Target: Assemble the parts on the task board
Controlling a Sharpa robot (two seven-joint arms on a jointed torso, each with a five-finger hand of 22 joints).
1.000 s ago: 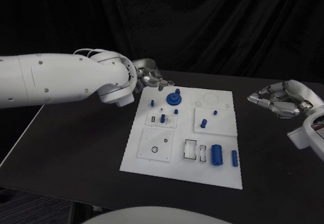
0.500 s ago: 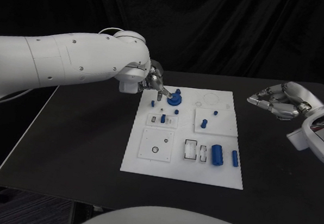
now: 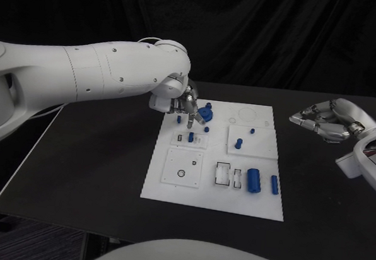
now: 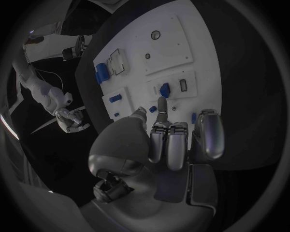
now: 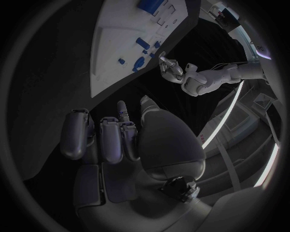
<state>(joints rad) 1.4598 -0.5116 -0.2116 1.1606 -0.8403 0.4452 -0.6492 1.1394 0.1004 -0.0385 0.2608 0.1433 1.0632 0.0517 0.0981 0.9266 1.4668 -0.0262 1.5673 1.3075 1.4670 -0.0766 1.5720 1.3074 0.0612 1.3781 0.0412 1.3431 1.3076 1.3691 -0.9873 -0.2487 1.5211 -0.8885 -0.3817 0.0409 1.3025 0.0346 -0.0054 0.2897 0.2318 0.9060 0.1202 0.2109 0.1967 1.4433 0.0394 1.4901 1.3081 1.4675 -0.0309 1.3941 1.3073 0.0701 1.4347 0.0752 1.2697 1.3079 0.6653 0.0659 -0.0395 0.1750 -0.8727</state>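
The white task board (image 3: pixel 212 199) lies in the middle of the black bench (image 3: pixel 93 157). The left hand (image 3: pixel 184 104) hangs over the board's far left corner, its fingers (image 4: pixel 162 104) reaching down beside a round blue part (image 3: pixel 202 113) there; whether it holds anything, I cannot tell. More blue parts stand nearer on the board, among them a blue cylinder (image 3: pixel 253 180) toward its near right. The right hand (image 3: pixel 328 123) hovers well right of the board, fingers curled in, holding nothing.

Black table (image 3: pixel 93 157) before a dark curtain backdrop (image 3: pixel 281 33).
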